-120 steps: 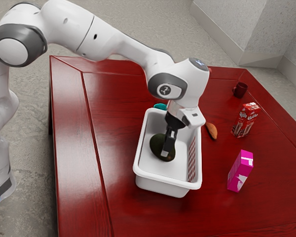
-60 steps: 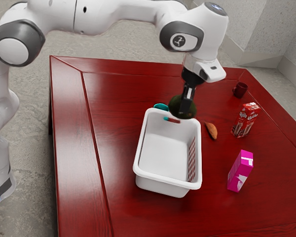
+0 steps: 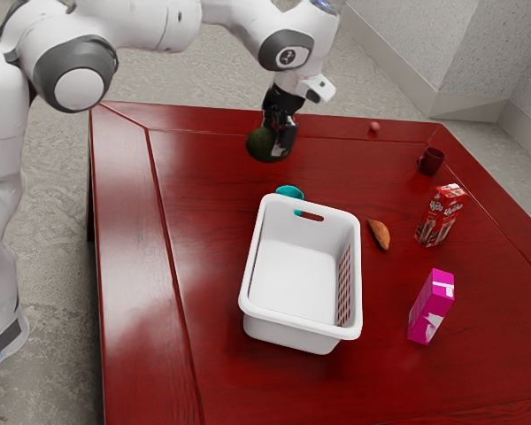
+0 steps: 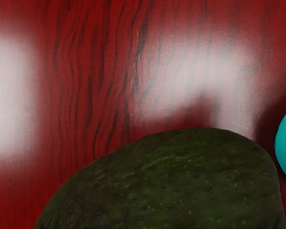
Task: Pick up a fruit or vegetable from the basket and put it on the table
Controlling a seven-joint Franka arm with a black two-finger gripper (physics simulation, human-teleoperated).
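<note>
Holding avocado (image 3: 259,145) btwn gripper (image 3: 278,146) tips, far one prob. behind it.

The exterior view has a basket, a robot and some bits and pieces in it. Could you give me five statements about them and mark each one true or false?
1. The gripper is holding the dark green fruit. True.
2. The white basket is tipped over on its side. False: it stands upright, its open top facing up.
3. The pink carton is inside the basket. False: it stands on the table, outside the basket, toward the exterior view's right.
4. The dark red mug is on the table. True.
5. The dark green fruit is lying on the table. False: it is held in the air above the table.
</note>
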